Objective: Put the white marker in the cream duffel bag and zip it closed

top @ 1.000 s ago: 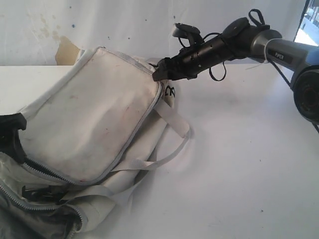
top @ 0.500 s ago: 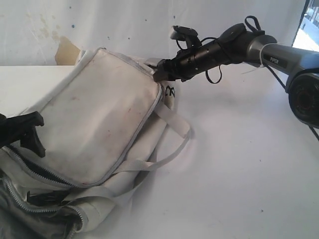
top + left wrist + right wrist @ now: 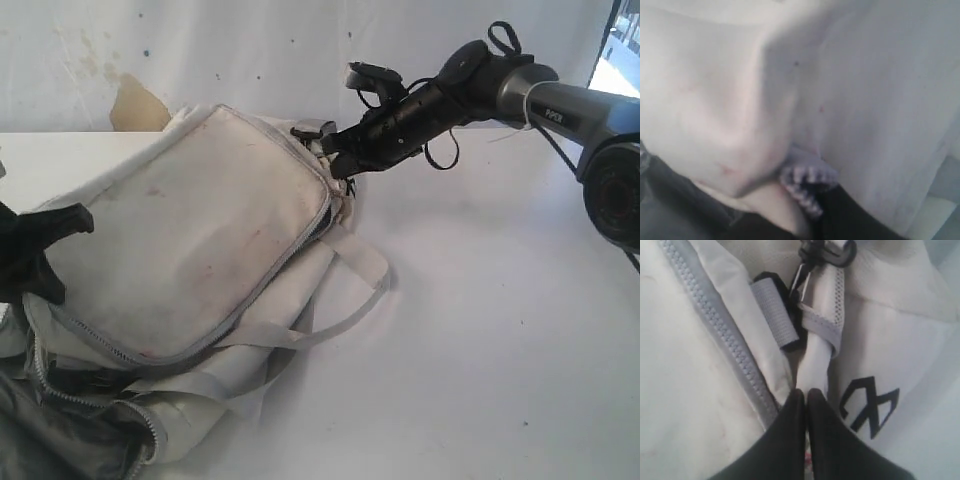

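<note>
The cream duffel bag [image 3: 190,250] slumps at the left near edge of the table [image 3: 480,340], with bare room to its right. The right gripper [image 3: 336,163] pinches tight a strap [image 3: 812,360] at its far right corner. The left gripper [image 3: 38,245] meets its left edge; its jaws are closed on the fabric.

One cream duffel bag [image 3: 190,250]; two grippers (left gripper [image 3: 45,255], right gripper [image 3: 806,392]); one black logo [image 3: 870,402]; at least two grey zippers [image 3: 305,235] showing; one black buckle [image 3: 832,252]; one table [image 3: 480,330].
</note>
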`<move>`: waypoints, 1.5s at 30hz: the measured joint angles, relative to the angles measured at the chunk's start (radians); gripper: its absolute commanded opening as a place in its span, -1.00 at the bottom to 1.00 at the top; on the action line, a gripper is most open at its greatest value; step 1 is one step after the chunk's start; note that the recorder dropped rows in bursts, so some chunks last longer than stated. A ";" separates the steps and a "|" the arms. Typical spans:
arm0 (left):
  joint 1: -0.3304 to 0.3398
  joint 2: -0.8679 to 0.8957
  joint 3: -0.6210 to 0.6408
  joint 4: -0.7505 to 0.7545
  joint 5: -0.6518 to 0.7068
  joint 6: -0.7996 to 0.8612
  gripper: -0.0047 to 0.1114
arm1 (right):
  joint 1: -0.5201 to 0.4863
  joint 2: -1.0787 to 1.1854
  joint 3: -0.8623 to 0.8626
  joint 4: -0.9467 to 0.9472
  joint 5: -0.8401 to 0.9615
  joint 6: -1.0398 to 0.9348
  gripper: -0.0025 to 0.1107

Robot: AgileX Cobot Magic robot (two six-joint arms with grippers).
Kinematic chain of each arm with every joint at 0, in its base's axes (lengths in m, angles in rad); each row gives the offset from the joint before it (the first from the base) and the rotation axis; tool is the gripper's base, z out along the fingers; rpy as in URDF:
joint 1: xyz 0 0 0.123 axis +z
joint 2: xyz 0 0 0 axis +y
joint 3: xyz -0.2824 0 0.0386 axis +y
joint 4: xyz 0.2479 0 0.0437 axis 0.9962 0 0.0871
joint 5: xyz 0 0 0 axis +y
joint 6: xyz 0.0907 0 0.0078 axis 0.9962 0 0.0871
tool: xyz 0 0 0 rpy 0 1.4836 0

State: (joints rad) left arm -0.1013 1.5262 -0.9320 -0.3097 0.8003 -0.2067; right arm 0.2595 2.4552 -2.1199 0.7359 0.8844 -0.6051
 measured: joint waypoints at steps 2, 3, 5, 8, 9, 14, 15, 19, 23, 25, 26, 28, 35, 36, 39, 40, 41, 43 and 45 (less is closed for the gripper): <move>0.000 0.000 -0.036 0.009 0.002 0.002 -0.91 | 0.000 -0.022 0.000 -0.094 0.037 0.066 -0.96; 0.000 0.000 -0.055 0.013 0.004 0.002 -0.91 | -0.005 -0.031 0.000 -0.125 0.054 0.080 -0.96; 0.000 0.002 -0.090 0.026 0.006 0.003 -0.91 | -0.010 -0.054 0.000 -0.160 0.103 0.114 -0.96; 0.002 0.002 -0.132 0.033 0.008 0.013 -0.91 | -0.022 -0.088 0.000 -0.200 0.162 0.181 -0.96; 0.007 0.002 -0.143 0.033 0.010 0.016 -0.91 | -0.021 -0.098 0.000 -0.215 0.173 0.207 -0.96; 0.043 0.002 -0.185 0.033 0.080 0.041 -0.91 | -0.021 -0.142 0.000 -0.239 0.189 0.216 -0.95; 0.046 0.002 -0.185 0.033 0.094 0.055 -0.91 | -0.021 -0.146 0.000 -0.222 0.186 0.211 -0.93; 0.050 0.004 -0.188 0.033 0.144 0.080 -0.91 | -0.021 -0.134 0.000 -0.125 0.147 0.201 -0.49; 0.050 0.004 -0.189 0.033 0.171 0.082 -0.91 | -0.021 -0.077 0.000 -0.011 0.087 0.197 0.13; 0.050 0.004 -0.189 0.033 0.180 0.082 -0.91 | -0.021 -0.050 0.000 0.036 0.053 0.194 0.23; 0.050 0.004 -0.189 0.033 0.182 0.082 -0.91 | -0.021 -0.036 0.000 0.059 0.040 0.185 0.24; 0.050 0.004 -0.189 0.033 0.185 0.084 -0.91 | -0.021 -0.015 0.000 0.090 0.026 0.166 0.24; 0.050 0.004 -0.191 0.033 0.185 0.090 -0.91 | -0.021 0.036 0.000 0.164 -0.023 0.116 0.17; 0.050 0.004 -0.191 0.033 0.185 0.090 -0.91 | -0.021 0.044 0.000 0.179 -0.032 0.107 0.13; 0.050 0.004 -0.191 0.033 0.185 0.090 -0.91 | -0.021 0.064 0.000 0.230 -0.045 0.087 -0.07; 0.050 0.004 -0.191 0.033 0.185 0.090 -0.91 | -0.021 0.069 0.000 0.248 -0.046 0.072 -0.14; 0.050 0.004 -0.191 0.033 0.183 0.090 -0.91 | -0.021 0.074 0.000 0.270 -0.048 0.050 -0.20; 0.050 0.004 -0.191 0.033 0.179 0.090 -0.91 | -0.017 0.076 0.000 0.292 -0.048 0.010 -0.28; 0.050 0.004 -0.191 0.033 0.178 0.090 -0.91 | -0.010 0.080 0.000 0.302 -0.050 -0.013 -0.34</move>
State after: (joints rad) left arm -0.0514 1.5297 -1.1227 -0.2770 0.9787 -0.1164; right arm 0.2492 2.5356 -2.1199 1.0379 0.8341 -0.6181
